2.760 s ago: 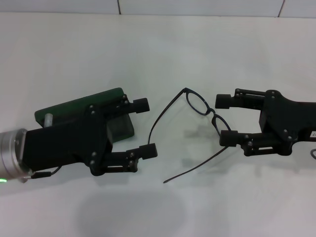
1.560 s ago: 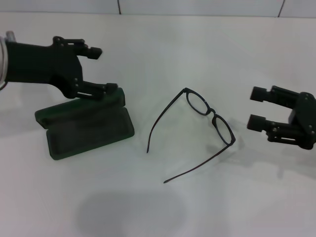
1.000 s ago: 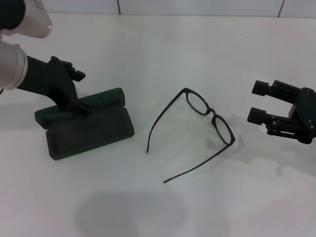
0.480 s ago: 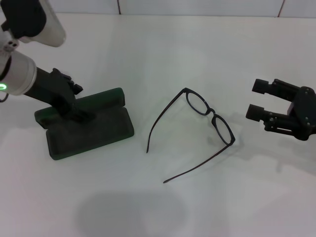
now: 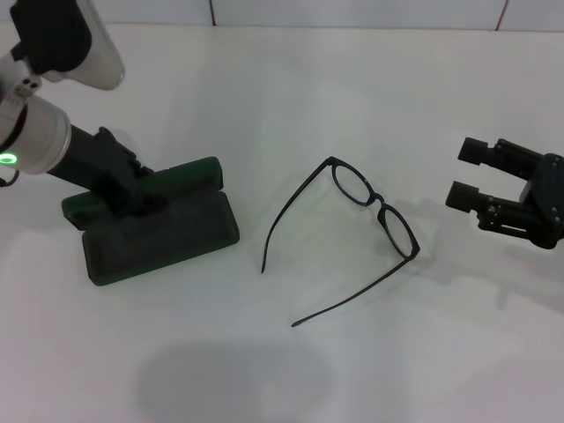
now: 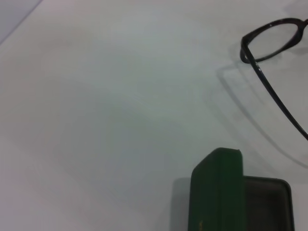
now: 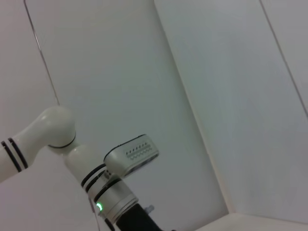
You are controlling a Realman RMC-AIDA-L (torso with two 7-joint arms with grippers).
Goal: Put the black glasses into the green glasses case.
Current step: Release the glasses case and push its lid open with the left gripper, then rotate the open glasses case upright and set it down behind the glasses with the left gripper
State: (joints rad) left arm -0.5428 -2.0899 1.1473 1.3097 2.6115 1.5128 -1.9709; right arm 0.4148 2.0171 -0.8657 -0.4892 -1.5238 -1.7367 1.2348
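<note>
The black glasses lie unfolded on the white table, temple arms pointing toward me; one lens and a temple also show in the left wrist view. The green glasses case lies open at the left, its lid raised behind the tray. In the left wrist view the lid's edge stands beside the dark lining. My left gripper points down at the lid's left part, touching or just above it. My right gripper hangs open to the right of the glasses, well apart from them.
The white table runs back to a tiled wall. The right wrist view shows only that wall and my left arm far off. A soft shadow lies on the table near the front.
My left gripper has swung from above the case, round to the back left, and come down onto the lid. The right gripper has drawn back rightward from the glasses.
</note>
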